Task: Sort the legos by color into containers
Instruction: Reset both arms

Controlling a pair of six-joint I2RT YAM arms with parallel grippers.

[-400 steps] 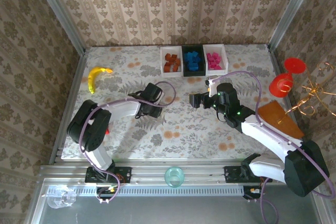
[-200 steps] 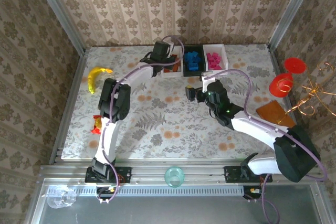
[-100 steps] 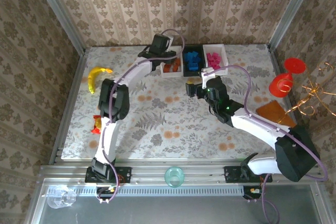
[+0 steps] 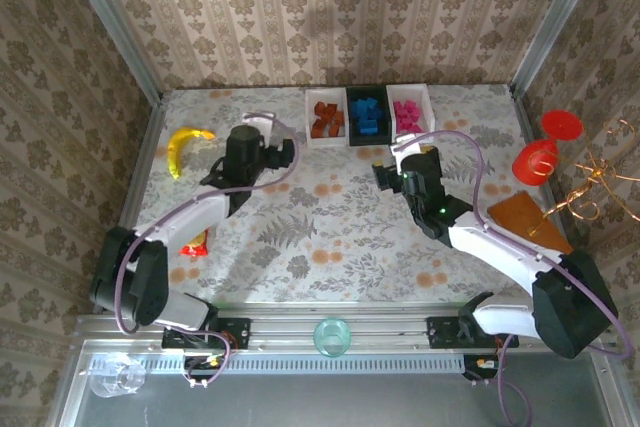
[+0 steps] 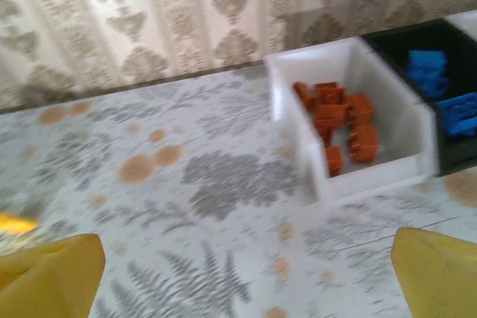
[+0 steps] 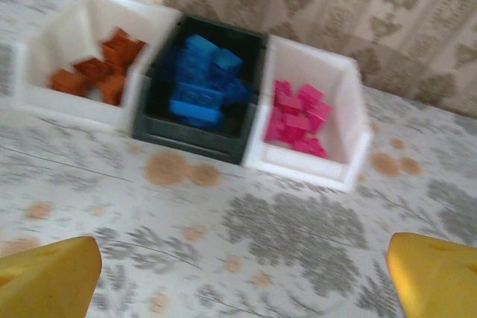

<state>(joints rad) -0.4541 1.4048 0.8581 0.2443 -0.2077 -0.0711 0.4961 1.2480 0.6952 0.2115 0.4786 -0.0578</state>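
1. Left hand (image 4: 282,153): fingers spread wide with nothing between them. It's backed off from the brown tray to the left middle of the surface (image 4: 300,237).
2. Right hand (image 4: 384,175): also apart and empty, just near of the trays.
3. The legos (image 4: 368,117) sit colour-separated in the three far containers (image 4: 309,119), so I'd say sorting's basically done.

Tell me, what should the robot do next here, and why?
Probably draw both arms back to rest. Every brick I can see already sits sorted: reddish-brown bricks in the left white tray, blue bricks in the black tray, pink bricks in the right white tray. The left gripper and right gripper are open, holding nothing.
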